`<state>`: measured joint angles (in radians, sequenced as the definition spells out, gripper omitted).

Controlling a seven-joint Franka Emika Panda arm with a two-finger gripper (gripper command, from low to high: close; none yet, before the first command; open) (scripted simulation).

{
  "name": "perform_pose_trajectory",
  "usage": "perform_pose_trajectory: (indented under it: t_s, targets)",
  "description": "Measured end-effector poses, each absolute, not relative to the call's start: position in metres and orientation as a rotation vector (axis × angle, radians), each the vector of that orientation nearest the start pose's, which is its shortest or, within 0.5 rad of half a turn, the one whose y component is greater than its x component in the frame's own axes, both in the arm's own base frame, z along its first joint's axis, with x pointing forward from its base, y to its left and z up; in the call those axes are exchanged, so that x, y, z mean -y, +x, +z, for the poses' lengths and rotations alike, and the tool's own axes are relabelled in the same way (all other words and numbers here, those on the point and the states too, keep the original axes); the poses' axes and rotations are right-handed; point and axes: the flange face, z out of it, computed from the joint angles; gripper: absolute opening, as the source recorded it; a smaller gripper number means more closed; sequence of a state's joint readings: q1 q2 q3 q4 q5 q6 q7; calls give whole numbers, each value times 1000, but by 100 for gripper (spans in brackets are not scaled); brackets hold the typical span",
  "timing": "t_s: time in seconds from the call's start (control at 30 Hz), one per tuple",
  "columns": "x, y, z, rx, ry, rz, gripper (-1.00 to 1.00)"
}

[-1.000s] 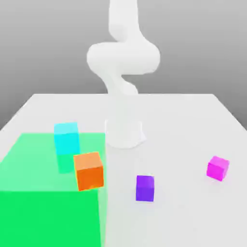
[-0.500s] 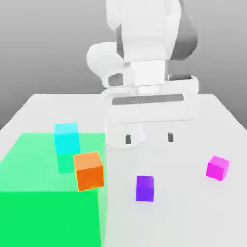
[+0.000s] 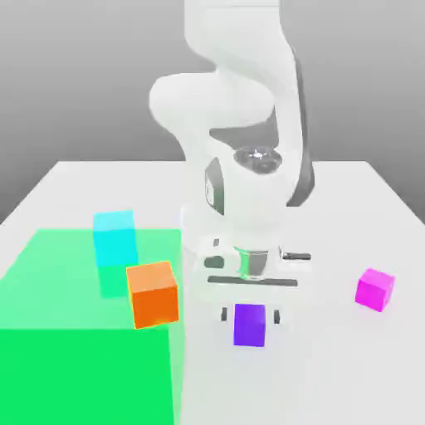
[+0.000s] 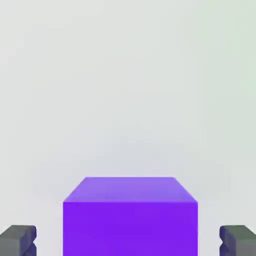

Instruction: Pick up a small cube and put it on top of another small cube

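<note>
The small violet-purple cube (image 3: 249, 324) rests on the white table (image 3: 332, 365), near the front middle. My gripper (image 3: 249, 315) is lowered over it, open, with one fingertip on each side of the cube and a gap between each pad and the cube's faces. In the hand view the same cube (image 4: 130, 215) sits between the two dark fingertips (image 4: 19, 240), untouched by either. A small magenta-pink cube (image 3: 374, 289) lies on the table toward the exterior view's right.
An orange cube (image 3: 153, 294) and a cyan cube (image 3: 114, 236) stand on a translucent green block (image 3: 75, 349) on the exterior view's left. The robot's white base (image 3: 214, 228) rises behind the gripper.
The arm has swung down from high above the table; the open gripper has dropped until its fingertips flank the violet-purple cube. No cube has moved.
</note>
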<state>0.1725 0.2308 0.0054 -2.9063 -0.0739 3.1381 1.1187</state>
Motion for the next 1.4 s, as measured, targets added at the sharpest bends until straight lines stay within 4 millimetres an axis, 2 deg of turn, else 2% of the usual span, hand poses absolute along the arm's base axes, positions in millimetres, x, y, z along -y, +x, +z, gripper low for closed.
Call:
perform_pose_trajectory:
  t_s: [0.23,0.43,0.63,0.67,0.77,0.93,1.07,1.17,1.27,1.4]
  targets:
    - [-64,319,131,-1319,-2849,-2,-100]
    - [-64,323,162,-1313,-2847,-5,-100]
    - [-65,319,192,-1316,-2851,-2,-100]
    - [-68,320,195,-1276,-2871,-8,-100]
    - [-72,349,218,-1147,-2932,-35,-100]
    - [-68,404,274,-940,-3026,-81,-100]
    - [-37,434,329,-978,-3028,-90,-100]
    - [-2,444,373,-1081,-2999,-85,-100]
    - [46,439,415,-1293,-2904,-60,-100]
    - [110,412,466,-1588,-2721,-15,-100]
